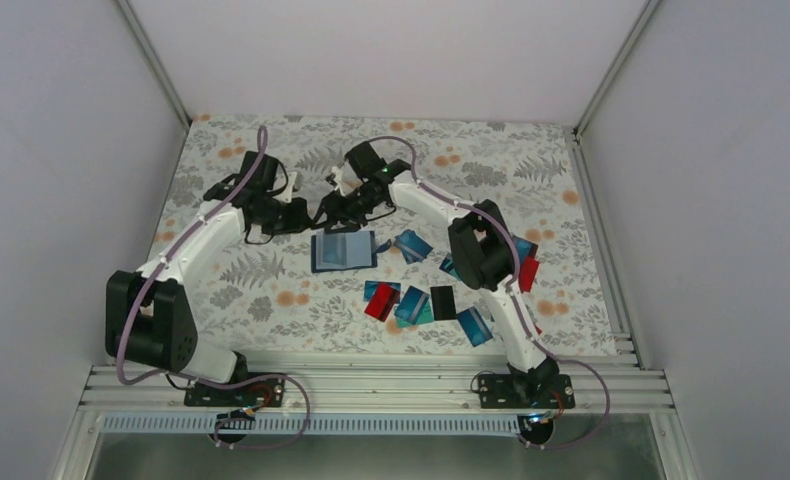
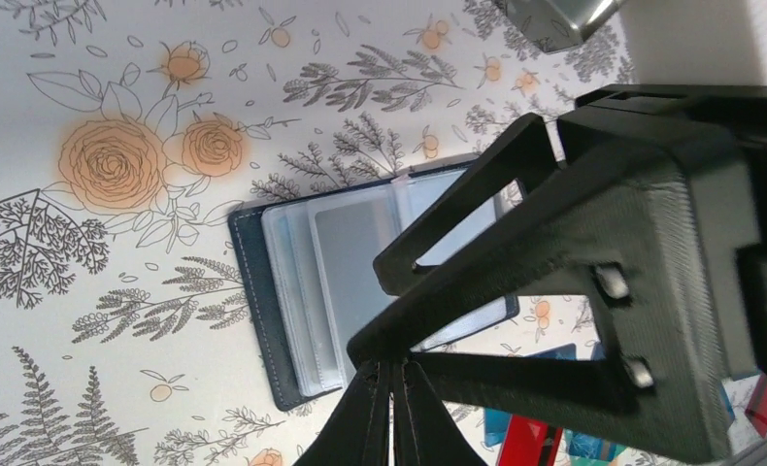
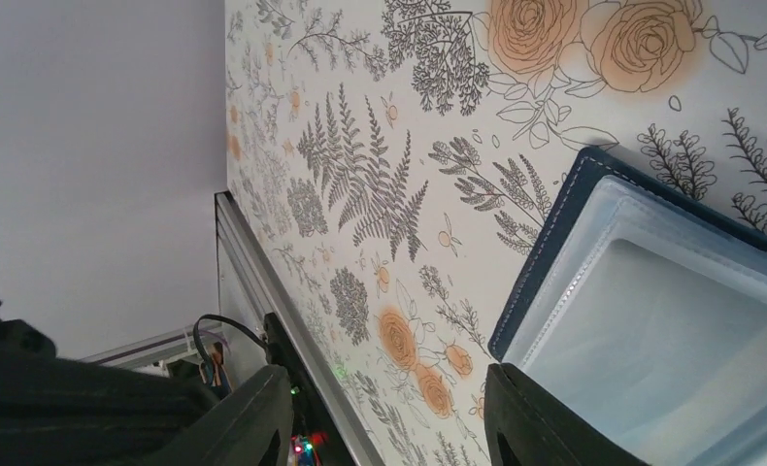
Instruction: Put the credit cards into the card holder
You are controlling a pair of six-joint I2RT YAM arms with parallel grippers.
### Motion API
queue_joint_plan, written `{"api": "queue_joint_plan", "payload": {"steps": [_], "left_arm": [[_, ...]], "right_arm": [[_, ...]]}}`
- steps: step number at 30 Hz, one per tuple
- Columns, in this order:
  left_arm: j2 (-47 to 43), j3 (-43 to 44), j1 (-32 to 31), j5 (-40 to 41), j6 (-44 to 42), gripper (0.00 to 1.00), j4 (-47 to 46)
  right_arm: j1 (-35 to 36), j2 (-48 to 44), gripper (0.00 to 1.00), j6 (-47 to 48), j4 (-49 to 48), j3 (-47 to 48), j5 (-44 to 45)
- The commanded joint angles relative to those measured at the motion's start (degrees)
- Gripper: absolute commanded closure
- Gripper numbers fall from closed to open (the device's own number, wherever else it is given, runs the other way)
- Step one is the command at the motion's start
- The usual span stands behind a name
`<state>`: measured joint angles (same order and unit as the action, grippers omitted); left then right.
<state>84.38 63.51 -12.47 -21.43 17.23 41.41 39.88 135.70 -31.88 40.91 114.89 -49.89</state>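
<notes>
The card holder [image 1: 343, 250] lies open and flat on the flowered table [image 1: 271, 290], a little in front of its middle. Its navy cover faces down and the clear pocket sleeves face up. In the left wrist view the card holder [image 2: 253, 282] shows its sleeves fanned in a stack. In the right wrist view the card holder [image 3: 554, 233] fills the lower right corner.

The credit cards [image 1: 411, 305] lie loose on the table, to the right of the holder and nearer the arm bases. They are mostly blue and teal. A red card [image 1: 381, 303] and a black card [image 1: 443, 302] lie among them, and more lie half hidden behind the right arm.

The right arm rises from its base, bends at an elbow above the cards, then reaches far back and left. Its wrist turns back toward the holder, so the right gripper [image 1: 333, 208] sits just behind the holder's far edge. Seen from its own camera, the right gripper [image 3: 387, 379] has its jaws spread wide. One finger [image 3: 530, 417] overlaps the holder's corner; I cannot tell whether it touches.

The left arm leans forward and to the right from its shoulder. The left gripper [image 1: 293, 214] is just behind the holder's far left corner and close to the right gripper. From its own camera, the left gripper [image 2: 391, 379] has its jaws pressed together.
</notes>
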Motion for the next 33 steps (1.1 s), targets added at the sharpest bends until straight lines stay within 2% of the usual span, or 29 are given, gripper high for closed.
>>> {"api": "queue_joint_plan", "payload": {"steps": [1,4,9,21,26,33], "left_arm": [[-3.6,0.6,0.2,-0.2,0.3,0.97,1.1],[-5.5,-0.3,0.1,-1.0,-0.1,0.97,1.1],[-7.2,-2.6,-2.6,-3.5,-0.4,0.97,-0.2],[-4.5,-5.5,-17.8,-3.6,3.0,0.96,-6.2],[-0.9,-5.8,-24.0,-1.5,4.5,0.93,-7.4],[4.3,-8.2,-31.9,2.0,5.9,0.78,-10.3]], "right_arm": [[-1.0,-2.5,0.50,3.0,4.0,1.3,2.3],[-2.1,-6.5,0.49,4.6,5.4,-1.8,6.7],[-4.0,-16.4,0.49,4.9,4.1,-13.7,14.9],[-6.6,-42.5,0.45,0.2,1.5,-45.6,29.4],[-6.9,-49.5,0.43,-4.6,1.5,-56.7,31.1],[-6.7,-54.5,0.42,-8.1,-2.8,-66.7,28.3]]}}
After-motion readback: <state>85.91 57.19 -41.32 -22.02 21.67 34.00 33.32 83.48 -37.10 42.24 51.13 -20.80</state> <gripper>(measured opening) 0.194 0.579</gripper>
